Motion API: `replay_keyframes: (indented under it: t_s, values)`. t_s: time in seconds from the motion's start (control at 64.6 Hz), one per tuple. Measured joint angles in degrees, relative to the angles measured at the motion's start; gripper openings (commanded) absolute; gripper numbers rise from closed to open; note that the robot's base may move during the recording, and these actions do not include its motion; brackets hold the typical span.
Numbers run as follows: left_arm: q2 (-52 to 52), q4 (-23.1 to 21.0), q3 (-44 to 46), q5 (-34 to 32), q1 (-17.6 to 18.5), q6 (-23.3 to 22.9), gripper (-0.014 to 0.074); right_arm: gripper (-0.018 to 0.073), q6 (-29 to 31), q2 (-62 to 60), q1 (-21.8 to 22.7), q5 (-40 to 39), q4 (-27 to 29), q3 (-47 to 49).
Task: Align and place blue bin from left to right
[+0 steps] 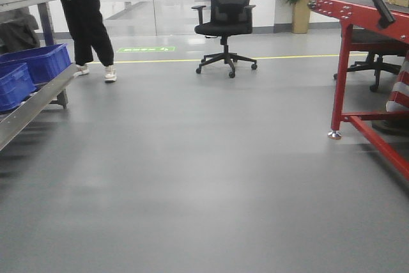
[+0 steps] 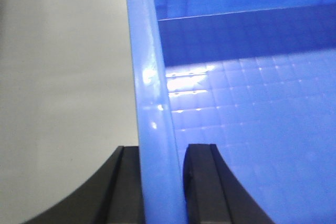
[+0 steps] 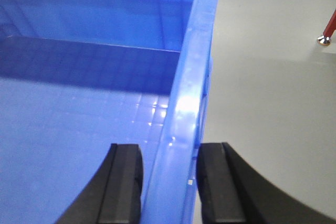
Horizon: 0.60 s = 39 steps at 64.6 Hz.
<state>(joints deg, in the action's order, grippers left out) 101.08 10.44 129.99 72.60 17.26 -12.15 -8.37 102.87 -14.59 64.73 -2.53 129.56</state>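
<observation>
Exterior front view: neither end effector shows. A shelf (image 1: 39, 97) carries other bins (image 1: 39, 61), probably the row to join.

Left wrist view: the left end effector (image 2: 164, 192) is clenched on a wall of the blue bin (image 2: 152, 103), with the basin to its right and the floor (image 2: 58, 77) to its left.

Right wrist view: the right end effector (image 3: 169, 187) is clenched on the opposite wall, basin to its left.

This looks like the carry. Next, both arms must move level together and set the bin down squarely beside the row.

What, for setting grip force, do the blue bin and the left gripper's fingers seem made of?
Blue bin: glossy moulded plastic, judging by bright highlights on its rim and the grid-patterned floor. Left gripper fingers: matte black, dull and unreflective, perhaps hard plastic or rubber; cannot tell which.
</observation>
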Motion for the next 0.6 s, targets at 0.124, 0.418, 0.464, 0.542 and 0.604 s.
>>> replay_keyframes:
  t_s: [0.124,0.418,0.464,0.542,0.604]
  values:
    - [0.0,0.0,0.0,0.0,0.0,0.0,-0.0013,-0.0079,0.0,0.0,0.0,0.0,0.0,0.0]
    - [0.0,0.0,0.0,0.0,0.0,0.0,-0.0013,-0.0079,0.0,0.0,0.0,0.0,-0.1,0.0]
    - [0.0,0.0,0.0,0.0,0.0,0.0,-0.0013,-0.0079,0.0,-0.1,0.0,0.0,-0.1,0.0]
    - [0.0,0.0,0.0,0.0,0.0,0.0,-0.0013,-0.0079,0.0,-0.1,0.0,0.0,-0.1,0.0]
    - [0.0,0.0,0.0,0.0,0.0,0.0,-0.0013,-0.0079,0.0,-0.1,0.0,0.0,-0.1,0.0]
